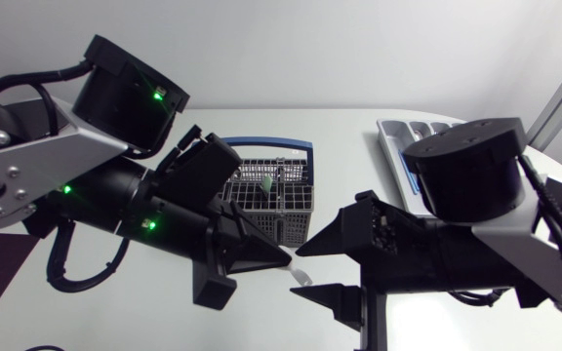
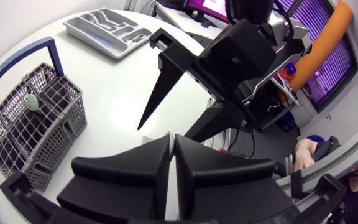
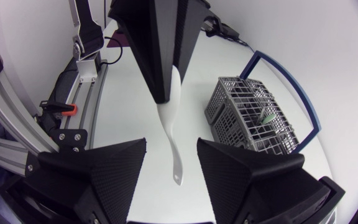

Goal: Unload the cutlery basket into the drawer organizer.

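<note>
1. Left gripper: lower centre of the head view. Its fingers are pressed narrow on one end of a white utensil, which is carried in the air over the table, clear of the basket.
2. White utensil: it slants away from the left fingertips. In the right wrist view its free end hangs in the gap between the other claw's fingers and touches neither. It looks presented for a hand-over, since the organizer lies on the right arm's side.
3. Right gripper: lower centre-right of the head view, facing the left one. Its fingers are spread wide on either side of the utensil and hold nothing, probably open to receive it.
4. Cutlery basket: centre of the head view, grey mesh with a blue handle. A green-handled piece stands inside, so unloading appears unfinished.
5. Drawer organizer: upper right of the head view, well apart from the basket. A blue piece can be made out inside.
</note>
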Motion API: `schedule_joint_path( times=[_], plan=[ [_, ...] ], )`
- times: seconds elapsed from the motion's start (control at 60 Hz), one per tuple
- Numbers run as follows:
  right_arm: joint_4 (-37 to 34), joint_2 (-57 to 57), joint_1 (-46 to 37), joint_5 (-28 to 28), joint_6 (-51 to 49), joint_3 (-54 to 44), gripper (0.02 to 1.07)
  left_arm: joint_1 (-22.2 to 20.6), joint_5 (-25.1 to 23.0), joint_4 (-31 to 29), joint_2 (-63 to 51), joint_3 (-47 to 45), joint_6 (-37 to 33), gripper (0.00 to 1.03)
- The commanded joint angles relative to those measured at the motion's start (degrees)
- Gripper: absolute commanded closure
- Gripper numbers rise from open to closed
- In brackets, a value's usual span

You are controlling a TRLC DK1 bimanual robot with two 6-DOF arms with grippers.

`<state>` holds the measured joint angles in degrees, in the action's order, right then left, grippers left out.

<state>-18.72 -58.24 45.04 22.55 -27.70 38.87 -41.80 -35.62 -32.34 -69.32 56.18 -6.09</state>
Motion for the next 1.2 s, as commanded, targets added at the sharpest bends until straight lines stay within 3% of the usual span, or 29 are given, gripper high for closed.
schedule_joint_path(
  times=[0.0, 0.317, 0.433, 0.65, 0.783, 0.9, 0.967, 1.067, 1.183],
  plan=[
    [1.3, -1.3, 1.1, 0.4, -1.0, -1.4, 0.6, -0.4, -0.9, 0.6, -1.3, -0.5, -0.9, 1.0],
    [3.0, -2.3, 1.3, 0.1, -0.9, -2.0, 0.86, 0.2, -1.0, 1.6, -2.3, -0.6, -0.9, 1.0],
    [4.2, -2.5, 1.4, 0.0, -1.1, -2.7, 1.01, 0.5, -1.2, 1.6, -2.3, -0.6, -0.9, 1.0],
    [4.2, -2.5, 1.4, -0.7, -0.8, -3.3, 1.02, 1.5, -1.3, 1.6, -2.3, -0.5, -0.9, 0.99],
    [4.2, -3.4, 1.3, -1.2, -0.3, -2.8, 1.02, 2.1, -1.2, 1.8, -2.3, -0.1, -0.2, 0.74],
    [3.7, -4.1, 1.3, -1.4, -0.2, -2.7, 1.02, 2.4, -1.2, 1.7, -2.3, 0.4, 0.6, 0.34],
    [3.3, -4.3, 1.2, -1.7, 0.0, -2.5, 1.02, 3.1, -1.2, 1.7, -2.4, 0.9, 1.1, 0.21],
    [2.4, -4.3, 0.9, -1.8, 0.0, -2.6, 1.02, 4.7, -1.2, 1.8, -2.6, 2.0, 2.1, 0.13],
    [1.1, -4.2, 0.7, -2.1, -0.2, -3.0, 1.02, 7.1, -1.1, 2.6, -3.6, 3.4, 4.0, 0.11]
  ],
)
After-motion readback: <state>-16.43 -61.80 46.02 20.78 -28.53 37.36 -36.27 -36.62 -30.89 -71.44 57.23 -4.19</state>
